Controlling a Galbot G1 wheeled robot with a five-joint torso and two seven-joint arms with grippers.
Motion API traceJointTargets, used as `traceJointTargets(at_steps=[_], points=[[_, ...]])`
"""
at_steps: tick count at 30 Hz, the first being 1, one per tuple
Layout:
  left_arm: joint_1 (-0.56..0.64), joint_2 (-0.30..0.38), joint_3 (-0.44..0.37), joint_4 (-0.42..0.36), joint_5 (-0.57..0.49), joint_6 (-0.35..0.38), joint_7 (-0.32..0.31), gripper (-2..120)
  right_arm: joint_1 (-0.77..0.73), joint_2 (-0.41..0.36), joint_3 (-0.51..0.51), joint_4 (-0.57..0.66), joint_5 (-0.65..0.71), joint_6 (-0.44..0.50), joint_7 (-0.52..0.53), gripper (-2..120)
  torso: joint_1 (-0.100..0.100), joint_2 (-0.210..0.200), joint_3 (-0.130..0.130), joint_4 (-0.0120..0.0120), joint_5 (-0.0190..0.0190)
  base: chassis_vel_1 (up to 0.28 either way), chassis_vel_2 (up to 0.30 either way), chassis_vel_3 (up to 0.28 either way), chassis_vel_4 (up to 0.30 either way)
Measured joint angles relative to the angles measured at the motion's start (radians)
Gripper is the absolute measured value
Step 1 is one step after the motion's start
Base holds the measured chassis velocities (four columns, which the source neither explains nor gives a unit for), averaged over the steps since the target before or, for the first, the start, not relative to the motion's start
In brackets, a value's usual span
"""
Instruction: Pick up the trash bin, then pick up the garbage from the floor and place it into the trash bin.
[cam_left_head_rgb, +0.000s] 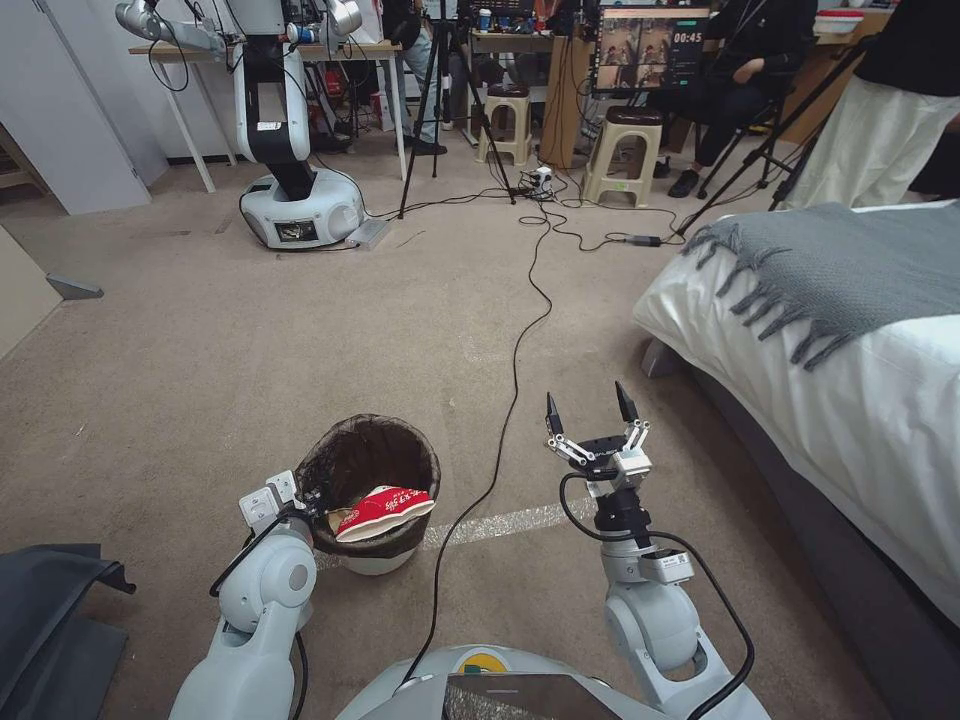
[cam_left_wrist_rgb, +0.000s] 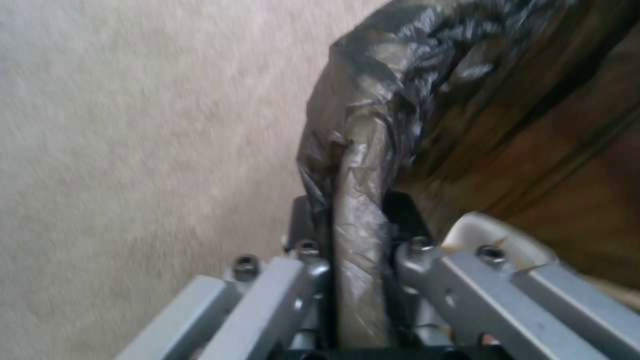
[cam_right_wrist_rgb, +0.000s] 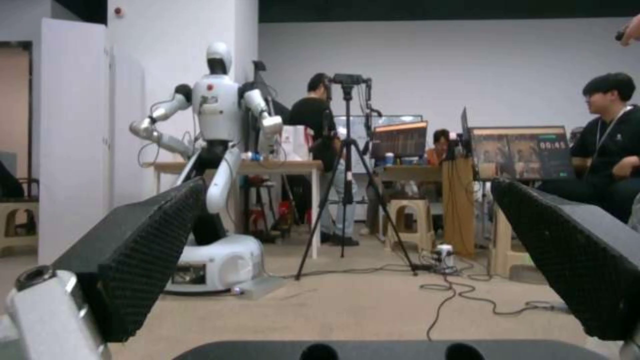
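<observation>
One trash bin (cam_left_head_rgb: 372, 495) stands on the floor (cam_left_head_rgb: 250, 350), a thin plastic shell, likely light but apt to tilt; its bag-wrapped rim, slippery, is the hold; the left gripper (cam_left_head_rgb: 305, 502) clamps that rim at the bin's left edge; the right gripper (cam_left_head_rgb: 592, 405), well right of the bin, hangs spread and empty; a red-and-white wrapper (cam_left_head_rgb: 385, 510), soft, lies inside.

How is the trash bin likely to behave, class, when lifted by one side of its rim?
The trash bin probably tilts, since the left gripper pinches one rim edge. It looks light: only a wrapper and paper inside. The bag liner may slip.
</observation>
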Motion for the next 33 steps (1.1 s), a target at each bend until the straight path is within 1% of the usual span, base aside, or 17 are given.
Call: traceJointTargets(at_steps=[1, 2, 3, 6, 7, 9, 13, 16, 17, 19, 20, 22, 23, 25, 26, 28, 33], points=[[0.001, -0.001, 0.001, 0.0, -0.003, 0.001, 0.003, 13, -0.001, 0.0, 0.0, 0.0, 0.0, 0.0, -0.001, 100, 0.0, 0.0, 0.0, -0.0001, -0.0013, 0.0, 0.0, 0.0, 0.0], [0.0, -0.001, 0.002, 0.001, -0.006, 0.001, 0.007, 17, -0.002, 0.0, 0.001, 0.0, -0.001, 0.001, -0.001, 100, 0.0, 0.0, 0.0, -0.0005, -0.0012, 0.0, 0.0, 0.0, 0.0], [0.0, -0.001, 0.002, 0.001, -0.006, 0.001, 0.007, 17, -0.002, 0.0, 0.001, 0.0, -0.001, 0.001, -0.001, 100, 0.0, 0.0, 0.0, -0.0005, -0.0012, 0.0, 0.0, 0.0, 0.0], [0.0, 0.0, 0.003, 0.0, -0.006, 0.003, 0.016, 33, -0.005, 0.001, 0.002, -0.001, -0.003, 0.004, -0.002, 100, 0.0, 0.0, 0.0, -0.0005, -0.0004, 0.0, 0.0, 0.0, 0.0], [0.0, 0.0, 0.003, 0.0, -0.006, 0.003, 0.016, 33, -0.005, 0.001, 0.002, -0.001, -0.003, 0.004, -0.002, 100, 0.0, 0.0, 0.0, -0.0005, -0.0004, 0.0, 0.0, 0.0, 0.0], [-0.001, 0.002, 0.005, -0.003, -0.006, 0.004, 0.019, 43, -0.007, 0.001, 0.002, -0.001, -0.003, 0.005, -0.004, 100, 0.0, 0.0, 0.0, -0.0004, -0.0003, 0.0, 0.0, 0.0, 0.0], [-0.001, 0.004, 0.005, -0.006, -0.006, 0.005, 0.019, 51, -0.008, 0.002, 0.002, -0.003, -0.005, 0.007, -0.005, 100, 0.0, 0.0, 0.0, -0.0003, -0.0004, 0.0, 0.0, 0.0, 0.0], [-0.002, 0.006, 0.004, -0.014, -0.005, 0.006, 0.019, 66, -0.012, 0.002, 0.001, -0.004, -0.006, 0.01, -0.008, 100, 0.0, 0.0, 0.0, -0.0002, 0.0, 0.0, 0.0, 0.0, 0.0], [-0.002, 0.006, 0.004, -0.014, -0.005, 0.006, 0.019, 66, -0.012, 0.002, 0.001, -0.004, -0.006, 0.01, -0.008, 100, 0.0, 0.0, 0.0, -0.0002, 0.0, 0.0, 0.0, 0.0, 0.0], [-0.002, 0.006, 0.005, -0.018, -0.005, 0.006, 0.02, 74, -0.013, 0.002, 0.0, -0.004, -0.007, 0.012, -0.009, 100, 0.0, 0.0, 0.0, -0.0001, 0.0, 0.0, 0.0, 0.0, 0.0], [-0.002, 0.006, 0.005, -0.019, -0.004, 0.006, 0.02, 80, -0.013, 0.002, 0.0, -0.004, -0.007, 0.012, -0.01, 100, 0.0, 0.0, 0.0, -0.0001, 0.0, 0.0, 0.0, 0.0, 0.0], [-0.002, 0.006, 0.005, -0.02, -0.004, 0.005, 0.02, 81, -0.013, 0.002, 0.0, -0.004, -0.007, 0.012, -0.01, 100, 0.0, 0.0, 0.0, -0.0001, 0.0, 0.0, 0.0, 0.0, 0.0], [-0.002, 0.007, 0.006, -0.023, -0.004, 0.005, 0.02, 91, -0.014, 0.002, 0.0, -0.004, -0.007, 0.012, -0.011, 100, 0.0, 0.0, 0.0, 0.0, 0.0, 0.0, 0.0, 0.0, 0.0], [-0.002, 0.007, 0.006, -0.023, -0.004, 0.005, 0.02, 91, -0.014, 0.002, 0.0, -0.004, -0.007, 0.012, -0.011, 100, 0.0, 0.0, 0.0, 0.0, 0.0, 0.0, 0.0, 0.0, 0.0], [-0.002, 0.007, 0.006, -0.024, -0.003, 0.005, 0.02, 97, -0.014, 0.002, 0.0, -0.003, -0.007, 0.012, -0.011, 100, 0.0, 0.0, 0.0, -0.0001, 0.0, 0.0, 0.0, 0.0, 0.0], [-0.002, 0.007, 0.007, -0.025, -0.003, 0.005, 0.02, 99, -0.014, 0.002, 0.0, -0.003, -0.007, 0.012, -0.011, 100, 0.0, 0.0, 0.0, -0.0001, 0.0, 0.0, 0.0, 0.0, 0.0], [-0.004, 0.009, 0.008, -0.028, 0.0, 0.005, 0.02, 100, -0.016, 0.0, 0.0, -0.001, -0.007, 0.013, -0.012, 100, 0.0, 0.0, 0.0, -0.0001, 0.0001, 0.0, 0.0, 0.0, 0.0]])
